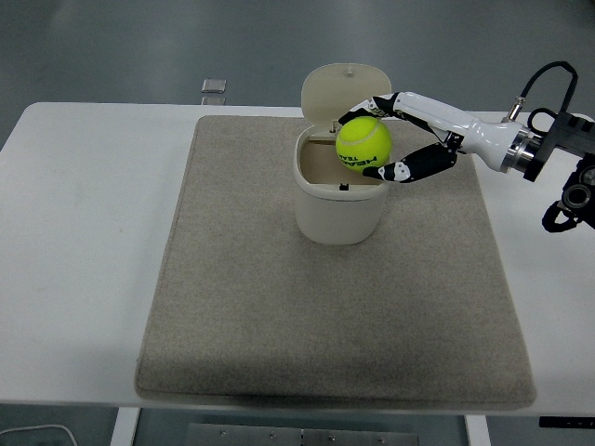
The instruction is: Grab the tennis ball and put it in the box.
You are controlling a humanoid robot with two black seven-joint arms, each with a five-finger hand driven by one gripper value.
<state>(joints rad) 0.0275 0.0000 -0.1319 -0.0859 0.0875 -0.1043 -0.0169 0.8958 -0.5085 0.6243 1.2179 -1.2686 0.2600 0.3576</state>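
Placing step: right hand [386, 144] is clamped on the tennis ball [363, 144], fingers over its top and thumb under it, holding it above the right side of the box [340, 195] opening, in front of the raised lid [343, 91]. Ball looks not yet centred, but I'd judge the next move is spreading the fingers to drop it in without clipping the rim.

White table [84, 242] with beige mat [279, 316], grey glossy floor [139, 46] beyond, small floor plate [214, 86]
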